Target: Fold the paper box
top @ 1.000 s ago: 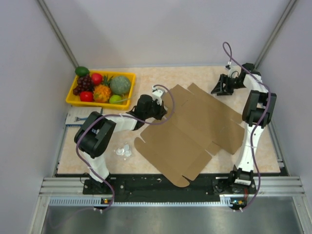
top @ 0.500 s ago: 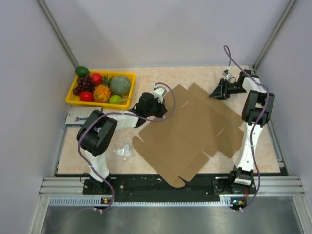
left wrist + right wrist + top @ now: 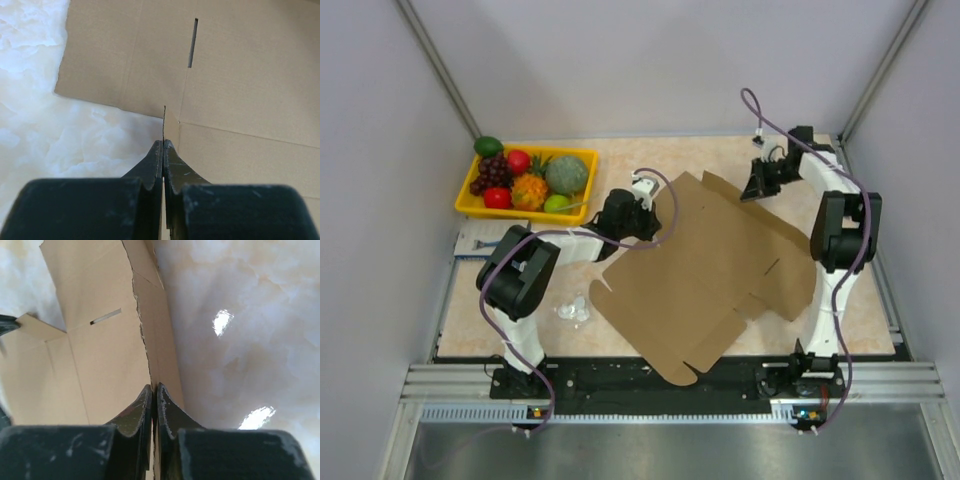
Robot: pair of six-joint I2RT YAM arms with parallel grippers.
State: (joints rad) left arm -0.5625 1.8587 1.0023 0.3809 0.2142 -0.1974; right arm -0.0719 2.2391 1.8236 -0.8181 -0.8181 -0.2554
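Observation:
The paper box (image 3: 710,270) is a flat brown die-cut sheet lying across the middle of the table. My left gripper (image 3: 647,224) is at its left far corner, shut on a thin flap edge. In the left wrist view the jaws (image 3: 163,143) pinch that upright edge, and the sheet (image 3: 240,75) spreads out to the right. My right gripper (image 3: 752,188) is at the box's far edge, shut on a raised side flap. The right wrist view shows its jaws (image 3: 154,388) clamped on the flap's edge, with the panel (image 3: 100,365) to their left.
A yellow tray (image 3: 510,211) of fruit stands at the far left. A blue-white packet (image 3: 480,240) lies in front of it. A small clear object (image 3: 574,310) rests by the left arm. The table's right edge is close to the right arm.
My right gripper moved left from the far right corner to the box's far flap and shut on it. The left gripper stayed shut on its flap.

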